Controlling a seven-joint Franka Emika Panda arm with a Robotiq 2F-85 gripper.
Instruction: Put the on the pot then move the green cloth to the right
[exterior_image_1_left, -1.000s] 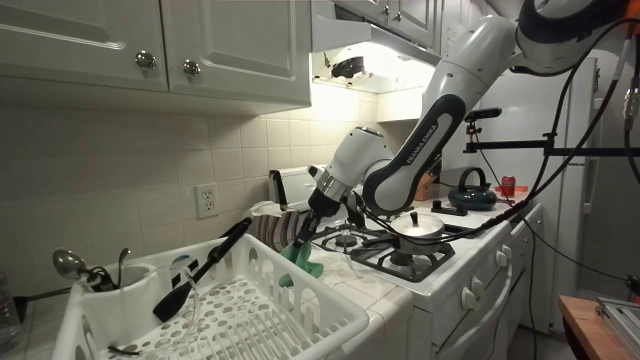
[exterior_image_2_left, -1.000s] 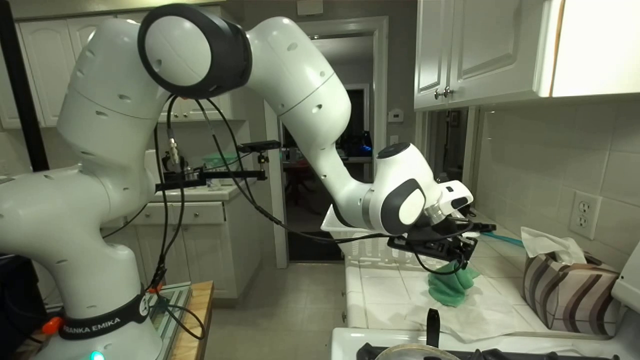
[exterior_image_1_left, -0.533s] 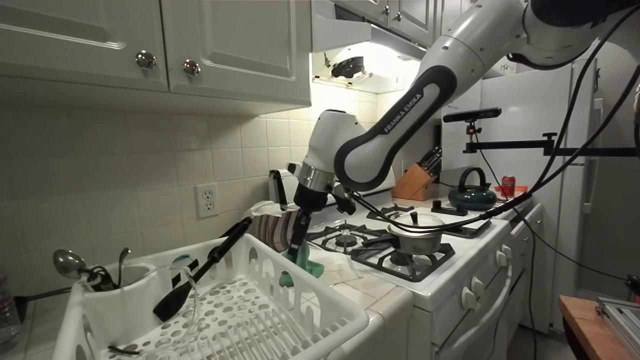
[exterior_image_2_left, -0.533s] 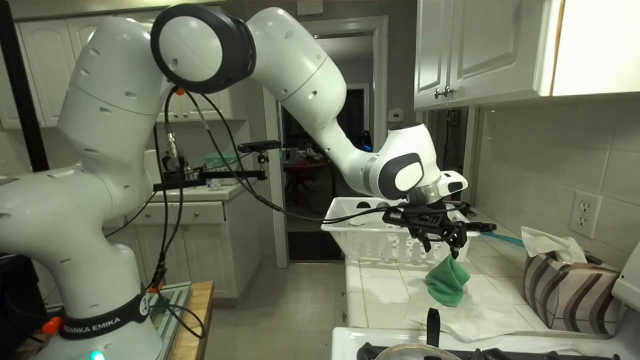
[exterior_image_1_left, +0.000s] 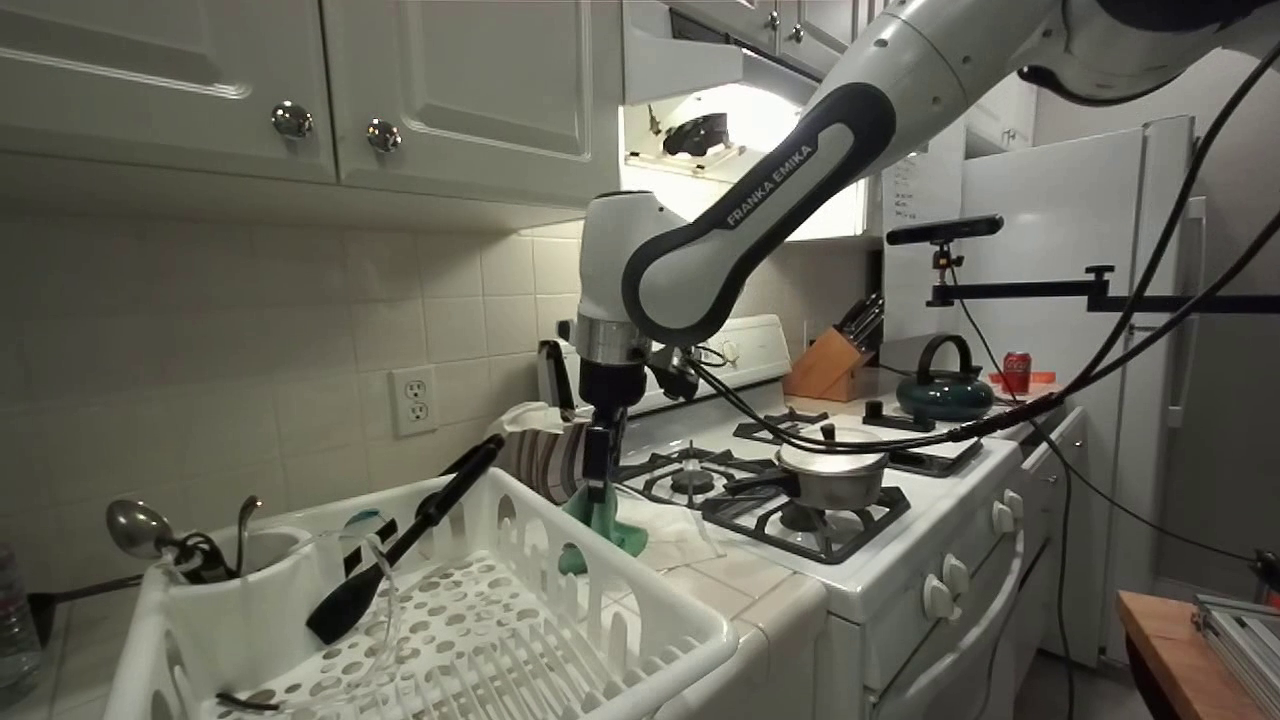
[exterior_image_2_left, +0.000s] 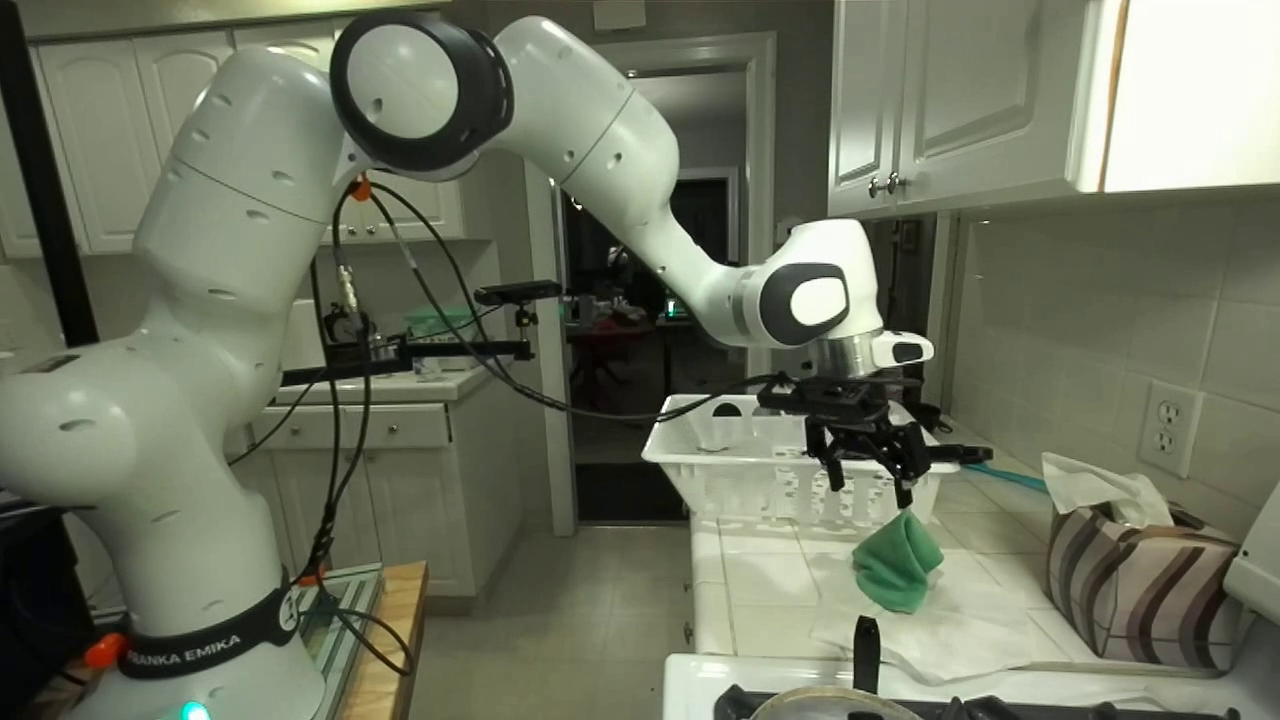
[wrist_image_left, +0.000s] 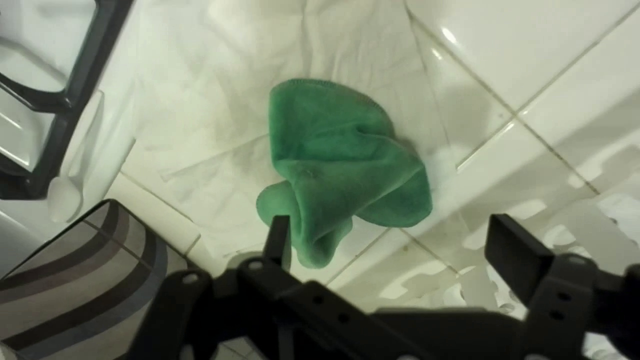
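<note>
- Looking through the wrist view, we find the gripper (wrist_image_left: 392, 239) with jaws spread wide and the green cloth (wrist_image_left: 345, 165) crumpled ahead of them on a white sheet (wrist_image_left: 220, 100), closer to the jaw by the tissue box (wrist_image_left: 80, 282); we cannot tell whether they touch.
- In an exterior view, we see the dish rack (exterior_image_1_left: 690, 620) holding a black spatula (exterior_image_1_left: 430, 512) and a caddy (exterior_image_1_left: 235, 620) with a spoon (exterior_image_1_left: 135, 525), while the pot (exterior_image_1_left: 838, 490) on the stove (exterior_image_1_left: 950, 505) wears its lid (exterior_image_1_left: 830, 461).
- In an exterior view, we see the green cloth near the stove-side edge of the counter (exterior_image_2_left: 765, 598), the tissue box at its wall-side corner with a tissue (exterior_image_2_left: 1100, 492) poking out. Against a second ago, the gripper sits higher and hangs straighter; the green cloth lies about where it did.
</note>
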